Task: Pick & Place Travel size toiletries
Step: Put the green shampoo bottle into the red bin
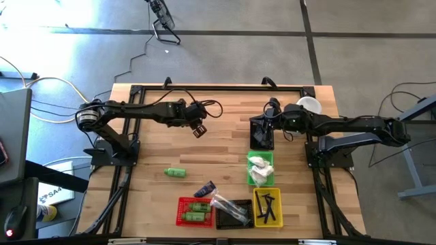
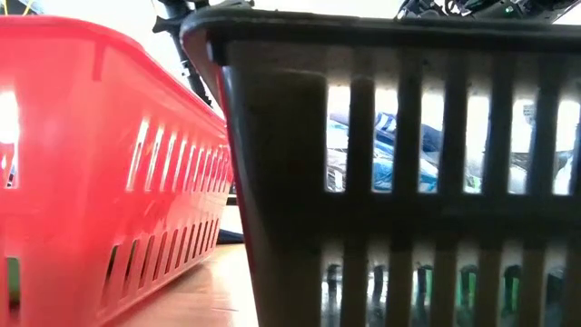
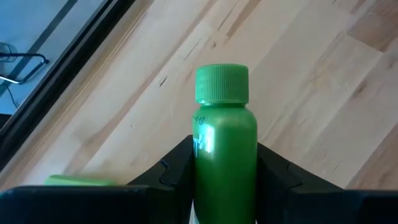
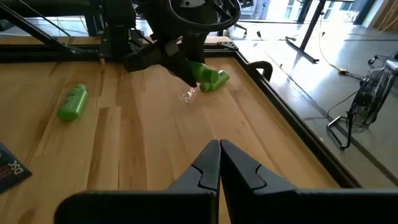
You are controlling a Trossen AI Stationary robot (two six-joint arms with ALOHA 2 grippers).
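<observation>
Carrying a green bottle [image 3: 224, 146], your left claw [image 3: 224, 180] grips it mid-body; keep it level toward the red basket [image 1: 194, 211]. Right claw [image 4: 219, 163] waits clenched, empty.

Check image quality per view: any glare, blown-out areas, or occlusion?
High view: bluish glare washes the floor at upper left; table evenly lit. Low view: the red basket and black basket fill the frame, backlit, bright white behind the slots. Left wrist view: sharp; left end effector holds a green bottle. Right wrist view: daylight brightens the floor beyond the table.
</observation>
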